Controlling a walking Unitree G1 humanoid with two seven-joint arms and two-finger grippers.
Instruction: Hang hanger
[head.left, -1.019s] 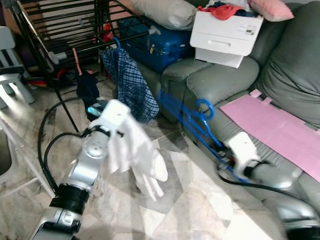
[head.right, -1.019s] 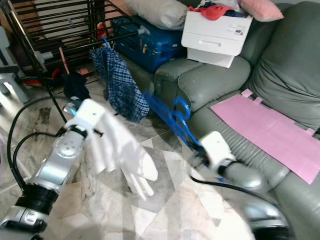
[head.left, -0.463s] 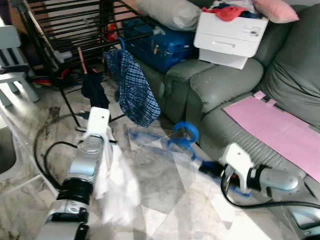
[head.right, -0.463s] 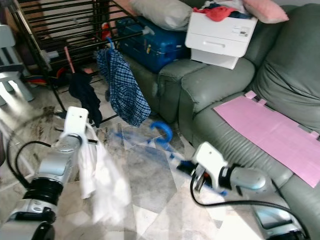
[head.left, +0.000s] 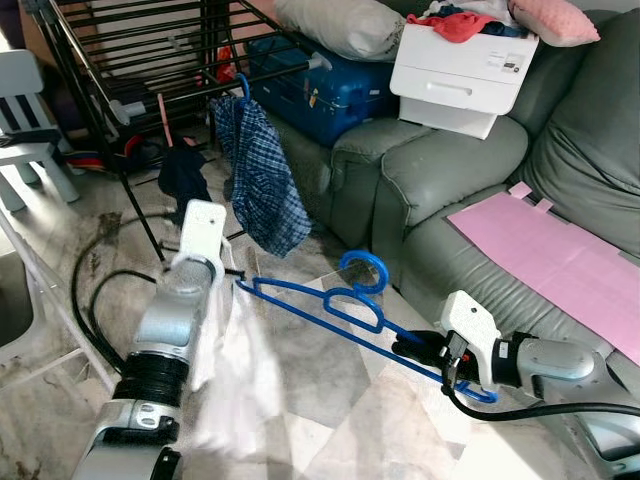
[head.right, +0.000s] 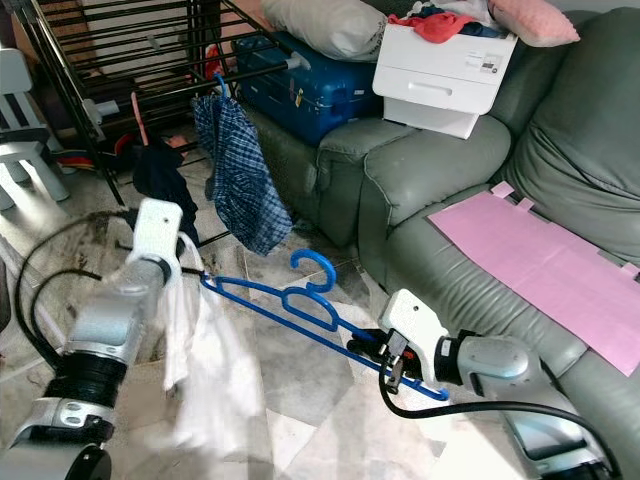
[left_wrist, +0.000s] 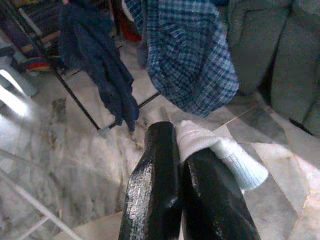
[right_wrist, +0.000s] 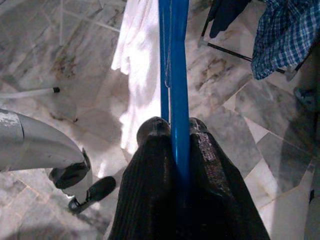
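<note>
Marble floor by grey sofa (head.left: 440, 180). Right gripper (head.left: 408, 349) clamps blue hanger (head.left: 330, 305), low over floor. Left gripper (left_wrist: 187, 165) pinches white garment (head.left: 235, 375). Drying rack (head.left: 130, 60) well apart, so hanging not started.

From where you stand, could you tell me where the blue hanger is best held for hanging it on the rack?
Probably where the right gripper already clamps the blue hanger: its lower end, approached from the sofa side. This leaves the hook free and pointing up toward the drying rack. The left gripper pinches the white cloth.
</note>
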